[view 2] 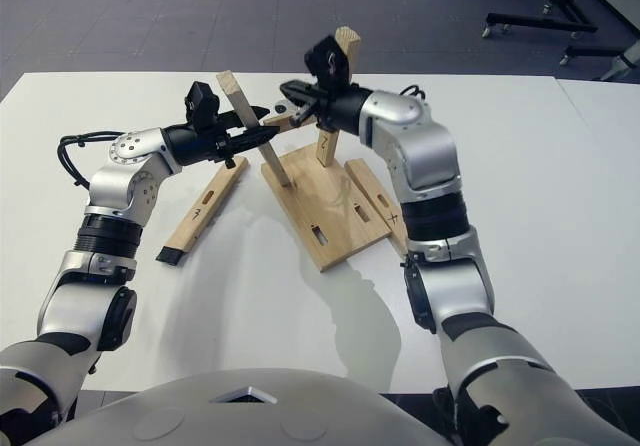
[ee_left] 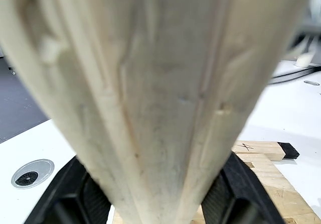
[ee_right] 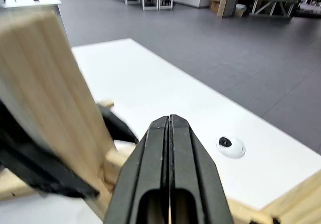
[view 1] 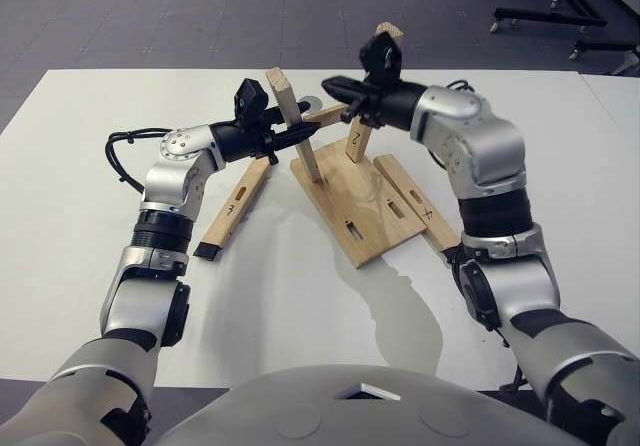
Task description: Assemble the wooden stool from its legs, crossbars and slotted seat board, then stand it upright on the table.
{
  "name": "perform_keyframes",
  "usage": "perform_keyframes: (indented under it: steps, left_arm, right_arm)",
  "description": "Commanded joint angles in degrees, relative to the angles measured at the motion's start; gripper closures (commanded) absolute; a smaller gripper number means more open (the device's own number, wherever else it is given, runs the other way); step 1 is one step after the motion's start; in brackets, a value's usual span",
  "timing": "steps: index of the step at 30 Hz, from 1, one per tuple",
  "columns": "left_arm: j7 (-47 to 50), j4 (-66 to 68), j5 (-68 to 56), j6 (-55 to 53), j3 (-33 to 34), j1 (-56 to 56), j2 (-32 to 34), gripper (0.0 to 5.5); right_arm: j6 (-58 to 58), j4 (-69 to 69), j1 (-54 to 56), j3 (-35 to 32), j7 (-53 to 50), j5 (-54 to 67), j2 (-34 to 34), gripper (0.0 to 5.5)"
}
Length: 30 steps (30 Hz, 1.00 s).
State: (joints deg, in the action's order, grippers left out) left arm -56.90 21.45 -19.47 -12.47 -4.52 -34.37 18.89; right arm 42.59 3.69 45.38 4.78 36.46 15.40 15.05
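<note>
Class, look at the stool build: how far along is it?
Done: the seat board lies flat, a rear leg standing up from it. In hand: the left hand grips the tilted leg on the board; the shut right hand is at the crossbar. Left: two loose legs lie beside the board; turning it upright comes last.

upright leg (view 1: 356, 144): "2" | right lying leg (view 1: 418, 204): "4"

White table (view 1: 70, 216) bears a round grommet (ee_left: 32, 172); seemingly wheeled frames (view 1: 537, 16) stand behind.
</note>
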Motion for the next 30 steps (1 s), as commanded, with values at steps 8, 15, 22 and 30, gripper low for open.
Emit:
perform_keyframes:
  steps: [8,15,22,30]
  left_arm:
    - [1.4,-0.7,1.4,0.0,0.5,1.3,1.0,3.41]
    - [3.3,-1.8,1.3,1.2,0.8,4.6,-0.2,3.41]
    - [3.9,-2.2,1.0,0.7,0.2,4.1,-0.9,3.41]
    - [3.4,-2.0,0.9,0.5,0.1,3.8,-0.6,3.41]
  right_arm:
    - [1.2,-1.7,-4.0,2.6,-1.1,0.3,-1.3,5.47]
    - [-4.3,4.7,-12.8,8.4,-0.7,-3.5,-1.0,5.47]
    - [-4.3,4.7,-7.2,3.9,0.5,0.4,-1.0,5.47]
    - [0.3,2.7,4.2,-2.9,-0.6,5.7,-1.6,5.47]
